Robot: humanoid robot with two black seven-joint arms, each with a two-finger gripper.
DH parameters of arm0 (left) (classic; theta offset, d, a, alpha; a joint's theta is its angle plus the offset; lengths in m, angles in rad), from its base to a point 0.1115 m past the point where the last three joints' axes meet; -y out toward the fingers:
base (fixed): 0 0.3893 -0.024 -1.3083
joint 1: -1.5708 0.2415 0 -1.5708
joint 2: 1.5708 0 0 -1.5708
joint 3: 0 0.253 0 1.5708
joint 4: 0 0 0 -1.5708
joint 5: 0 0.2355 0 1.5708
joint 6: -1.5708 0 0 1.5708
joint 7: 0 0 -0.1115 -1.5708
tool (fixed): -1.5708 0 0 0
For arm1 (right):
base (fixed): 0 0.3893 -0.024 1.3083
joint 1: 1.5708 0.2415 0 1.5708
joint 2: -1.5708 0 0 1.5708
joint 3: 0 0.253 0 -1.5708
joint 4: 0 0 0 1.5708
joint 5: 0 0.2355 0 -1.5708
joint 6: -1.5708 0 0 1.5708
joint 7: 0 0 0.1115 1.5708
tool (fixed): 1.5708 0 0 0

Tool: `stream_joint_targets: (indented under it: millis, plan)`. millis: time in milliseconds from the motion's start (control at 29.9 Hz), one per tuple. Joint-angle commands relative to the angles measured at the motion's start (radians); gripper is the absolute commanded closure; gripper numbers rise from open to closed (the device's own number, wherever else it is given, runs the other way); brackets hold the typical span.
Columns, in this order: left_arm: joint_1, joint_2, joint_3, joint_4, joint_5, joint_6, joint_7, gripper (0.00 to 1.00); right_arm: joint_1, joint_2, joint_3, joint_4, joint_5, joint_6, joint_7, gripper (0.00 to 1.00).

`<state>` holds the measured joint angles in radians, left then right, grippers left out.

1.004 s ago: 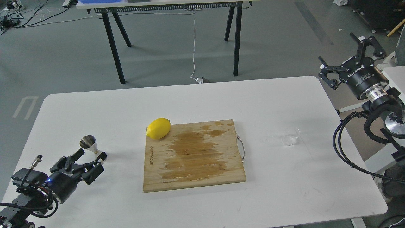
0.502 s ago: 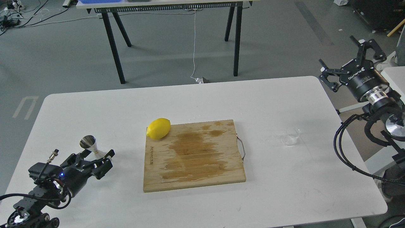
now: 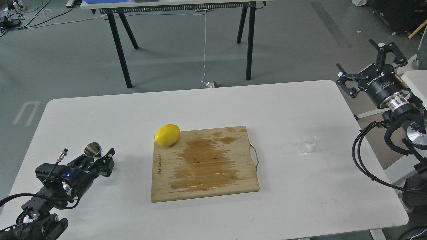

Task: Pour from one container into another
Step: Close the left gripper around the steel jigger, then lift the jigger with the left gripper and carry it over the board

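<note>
The steel jigger (image 3: pixel 93 150) stands on the white table (image 3: pixel 213 103) at the near left, only its upper cone showing. My left gripper (image 3: pixel 97 159) is low over the table right at it, nearly closed, its fingers (image 3: pixel 109 155) on either side of the jigger's hidden lower half; contact is unclear. The small clear cup (image 3: pixel 307 143) stands upright on the table at the right, beyond the cutting board's handle. My right gripper (image 3: pixel 355 54) is raised past the table's right edge, open and empty, well up and to the right of the cup.
A wooden cutting board (image 3: pixel 204 164) with wet stains lies mid-table, a metal handle (image 3: pixel 255 156) on its right edge. A yellow lemon (image 3: pixel 167 135) rests at its far-left corner. A black-legged table (image 3: pixel 181 6) stands on the floor behind.
My left gripper moved forward and down to the jigger, which now sits between its fingers with its lower half hidden. The right gripper barely moved. The cup stayed put.
</note>
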<state>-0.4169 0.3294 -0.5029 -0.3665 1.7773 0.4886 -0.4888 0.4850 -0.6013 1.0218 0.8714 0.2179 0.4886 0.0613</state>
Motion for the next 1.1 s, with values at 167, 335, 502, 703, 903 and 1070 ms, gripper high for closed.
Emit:
stream_joint_targets:
  millis: [167, 335, 502, 703, 903, 1070]
  plan:
    - [-0.059, 0.016, 0.003, -0.014, 0.001, 0.0, 0.0, 0.96, -0.006, 0.002, 0.003, 0.0, 0.0, 0.0, 0.0, 0.01]
    - [-0.134, 0.091, 0.003, -0.083, -0.002, 0.0, 0.0, 0.96, -0.006, 0.0, 0.006, -0.002, 0.0, 0.0, 0.0, 0.01]
    - [-0.181, 0.114, 0.004, -0.103, -0.006, 0.0, 0.0, 0.96, -0.008, 0.0, 0.011, -0.005, 0.0, 0.0, 0.0, 0.01]
    - [-0.249, 0.12, 0.006, -0.213, -0.006, 0.0, 0.0, 0.96, -0.009, 0.003, 0.011, -0.008, -0.002, 0.0, 0.0, 0.01]
    - [-0.312, 0.112, 0.006, -0.478, -0.004, 0.0, 0.0, 0.96, -0.006, 0.003, 0.011, -0.011, -0.002, 0.0, 0.0, 0.01]
    - [-0.306, -0.048, 0.052, -0.606, 0.008, 0.0, 0.0, 0.95, 0.001, 0.002, 0.009, -0.014, -0.003, 0.0, 0.0, 0.01]
